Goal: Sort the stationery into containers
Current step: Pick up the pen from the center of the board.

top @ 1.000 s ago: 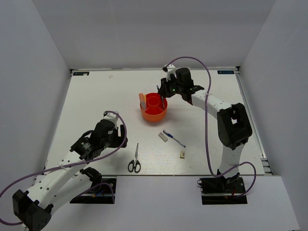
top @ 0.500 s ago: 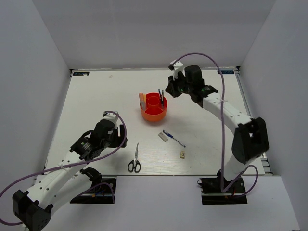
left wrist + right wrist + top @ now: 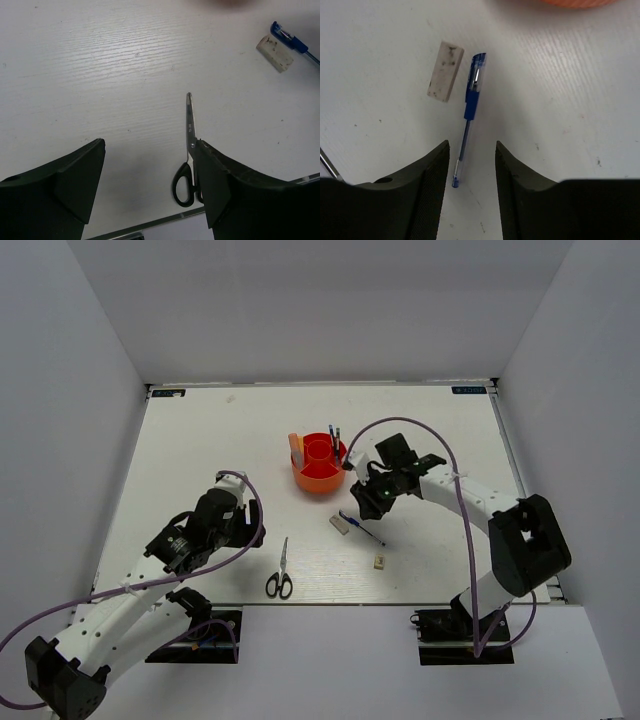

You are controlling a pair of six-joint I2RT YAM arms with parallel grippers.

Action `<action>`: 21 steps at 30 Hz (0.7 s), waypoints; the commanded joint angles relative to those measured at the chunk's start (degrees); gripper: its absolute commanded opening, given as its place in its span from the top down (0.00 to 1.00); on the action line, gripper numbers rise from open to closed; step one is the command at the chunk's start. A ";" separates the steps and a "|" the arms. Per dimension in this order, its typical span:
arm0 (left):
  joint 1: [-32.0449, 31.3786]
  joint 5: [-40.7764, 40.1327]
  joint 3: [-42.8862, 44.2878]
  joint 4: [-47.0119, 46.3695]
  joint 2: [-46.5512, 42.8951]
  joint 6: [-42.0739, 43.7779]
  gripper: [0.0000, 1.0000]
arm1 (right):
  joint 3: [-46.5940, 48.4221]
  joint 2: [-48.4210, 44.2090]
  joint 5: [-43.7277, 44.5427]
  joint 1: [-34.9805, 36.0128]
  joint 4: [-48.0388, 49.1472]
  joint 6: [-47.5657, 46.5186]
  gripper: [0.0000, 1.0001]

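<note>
The orange tub [image 3: 318, 475] stands mid-table with two dark pens [image 3: 334, 435] upright in it and a pale item at its left rim. A blue pen [image 3: 362, 528] lies in front of it, and also shows in the right wrist view [image 3: 469, 112] beside the whitish eraser [image 3: 445, 71]. My right gripper [image 3: 471, 150] is open, low over the pen's tip end, which lies between the jaws. The eraser [image 3: 341, 525] and a beige cube [image 3: 379, 561] lie nearby. My left gripper [image 3: 150, 150] is open and empty, just left of the black-handled scissors [image 3: 189, 150].
The scissors [image 3: 281, 571] lie near the table's front edge [image 3: 330, 604]. White walls enclose the table on three sides. The tub's orange rim [image 3: 570, 3] shows at the top of the right wrist view.
My right arm has left the tub, where a second pen now stands, and swung forward and down over the blue pen. The left arm has not moved.
</note>
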State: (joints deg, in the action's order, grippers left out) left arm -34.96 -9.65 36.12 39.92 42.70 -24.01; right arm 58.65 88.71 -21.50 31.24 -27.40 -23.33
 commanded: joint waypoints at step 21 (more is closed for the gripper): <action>0.24 0.16 0.88 -0.11 -0.95 0.02 0.17 | 0.50 5.42 5.06 5.32 6.48 -0.40 0.53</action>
State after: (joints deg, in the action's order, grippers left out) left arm -34.96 -9.63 36.12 40.03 42.50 -24.03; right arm 58.17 92.86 -16.82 36.14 -22.63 -23.99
